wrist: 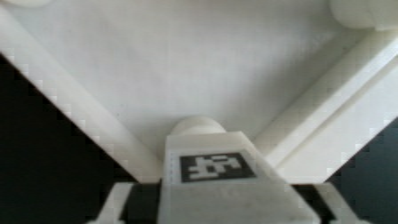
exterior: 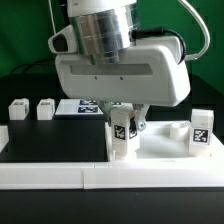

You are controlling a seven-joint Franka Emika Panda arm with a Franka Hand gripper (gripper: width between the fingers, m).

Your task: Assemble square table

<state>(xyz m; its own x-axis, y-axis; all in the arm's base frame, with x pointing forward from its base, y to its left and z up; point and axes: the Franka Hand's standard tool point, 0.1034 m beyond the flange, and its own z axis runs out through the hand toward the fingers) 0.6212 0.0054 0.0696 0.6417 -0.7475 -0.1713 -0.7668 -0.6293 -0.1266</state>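
My gripper (exterior: 128,122) is shut on a short white tagged leg (exterior: 121,136) and holds it upright at the near left corner of the white square slab (exterior: 165,148). In the wrist view the leg (wrist: 214,160) sits between the fingers (wrist: 135,196), tag facing the camera, with the slab (wrist: 196,70) spread out behind it. A second leg (exterior: 201,130) stands upright at the slab's right end. Two more legs (exterior: 17,110) (exterior: 45,109) lie on the table on the exterior view's left. Whether the held leg touches the slab is hidden.
The marker board (exterior: 85,105) lies flat behind the gripper. The long low white border rail (exterior: 60,178) runs along the front of the black table. The arm's bulky white wrist (exterior: 120,65) hides the middle of the scene.
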